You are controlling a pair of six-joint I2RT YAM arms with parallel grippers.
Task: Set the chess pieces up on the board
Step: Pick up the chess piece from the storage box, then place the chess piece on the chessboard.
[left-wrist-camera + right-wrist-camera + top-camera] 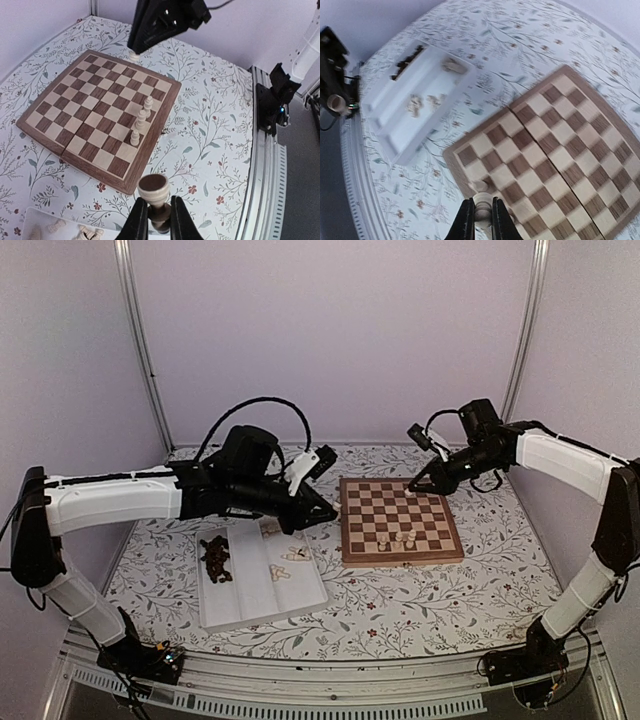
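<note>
Chessmen (141, 120) — probably light, stiff, smooth turned wood, topple-prone, best nipped at the waist — left claw (153, 220) pinching a pale one, right claw (481, 220) likewise.

Soft even light; right wrist view blurred (edges bowed).

Right end effector (482, 212) clamped on pale chess piece (482, 204) at the board (555, 145) edge; white tray (395, 135) well apart.
</note>
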